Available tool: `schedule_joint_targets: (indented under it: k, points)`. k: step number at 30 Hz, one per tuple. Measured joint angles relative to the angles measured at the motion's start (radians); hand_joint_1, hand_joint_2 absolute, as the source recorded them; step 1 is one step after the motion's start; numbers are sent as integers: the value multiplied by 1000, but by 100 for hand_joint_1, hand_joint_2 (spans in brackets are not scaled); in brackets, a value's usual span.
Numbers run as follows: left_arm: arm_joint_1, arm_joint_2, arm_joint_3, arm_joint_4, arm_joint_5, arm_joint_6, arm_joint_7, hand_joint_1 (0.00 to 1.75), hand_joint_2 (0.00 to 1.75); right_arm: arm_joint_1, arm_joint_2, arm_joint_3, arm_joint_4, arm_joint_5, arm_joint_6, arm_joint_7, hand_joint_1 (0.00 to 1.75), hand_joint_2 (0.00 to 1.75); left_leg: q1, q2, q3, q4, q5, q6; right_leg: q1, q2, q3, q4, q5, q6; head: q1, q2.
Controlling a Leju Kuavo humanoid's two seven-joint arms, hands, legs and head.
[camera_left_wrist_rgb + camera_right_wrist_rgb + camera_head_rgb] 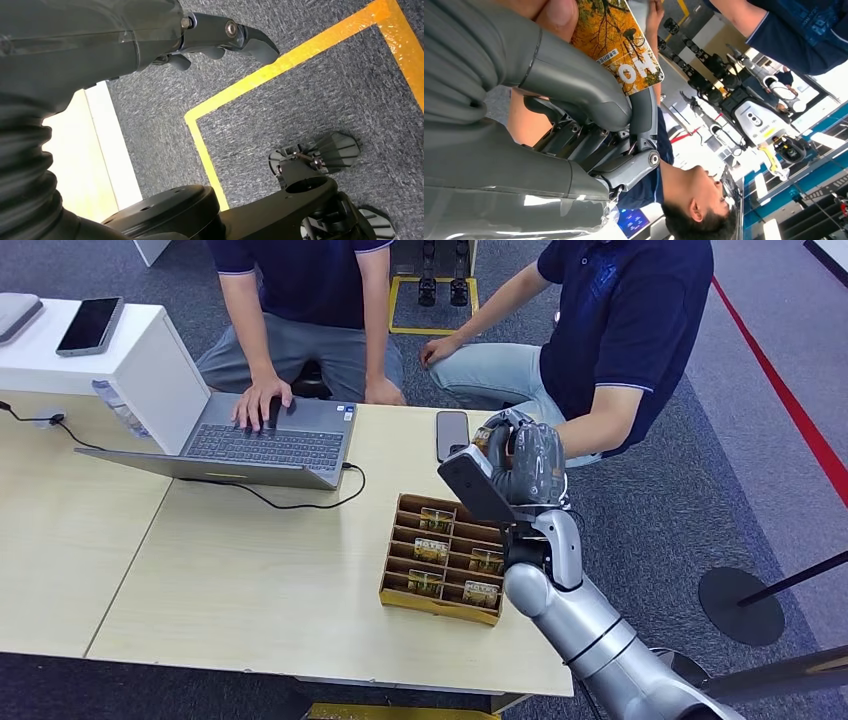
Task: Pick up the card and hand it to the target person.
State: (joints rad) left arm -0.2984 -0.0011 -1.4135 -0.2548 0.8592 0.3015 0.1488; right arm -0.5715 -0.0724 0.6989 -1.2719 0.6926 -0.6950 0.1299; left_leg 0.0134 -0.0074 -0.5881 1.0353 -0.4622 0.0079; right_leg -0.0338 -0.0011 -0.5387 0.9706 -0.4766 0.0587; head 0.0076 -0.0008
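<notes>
Card (616, 45), partly hidden by thumb, pinched in right hand (589, 125) beside person's fingertip (556, 12).

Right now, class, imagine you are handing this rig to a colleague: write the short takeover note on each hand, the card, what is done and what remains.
Right hand: raised off the table's far right corner, holding the orange autumn-leaf printed card towards the seated person in the navy shirt; in the right wrist view that person's fingertip touches the card.
Left hand: hanging beside the table, holding nothing; whether its fingers are apart or curled is unclear.
Brown cardboard divider box: on the table, more cards in its slots.
Done: card picked up and offered.
Left: let go once the person grips it, then withdraw the arm.
</notes>
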Motion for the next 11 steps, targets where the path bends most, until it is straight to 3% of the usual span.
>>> schedule_joint_targets:
  k: [5,6,9,10,11]
  points:
    - [0,0,-8,0,-15,-13,16,0,175,-8,19,0,33,-12,0,-39,174,175,0,0,0,0,0,0,0,0,0,0,0,0,0,0]
    - [0,0,-9,0,-15,-14,17,0,131,-8,23,0,40,-13,0,-45,162,175,0,0,0,0,0,0,0,0,0,0,0,0,0,0]
    - [-1,0,-10,0,-12,-15,16,0,0,-9,33,0,54,-17,0,-56,32,175,0,0,0,0,0,0,0,0,0,0,0,0,0,0]
    - [-2,0,-10,0,-11,-17,15,0,0,-10,36,0,59,-20,-1,-57,0,175,0,0,0,0,0,-1,0,0,0,0,0,0,0,0]
    - [-2,0,-10,0,-10,-18,15,0,0,-10,37,0,61,-21,-1,-58,0,175,0,0,0,0,0,-1,0,0,0,0,0,0,0,0]
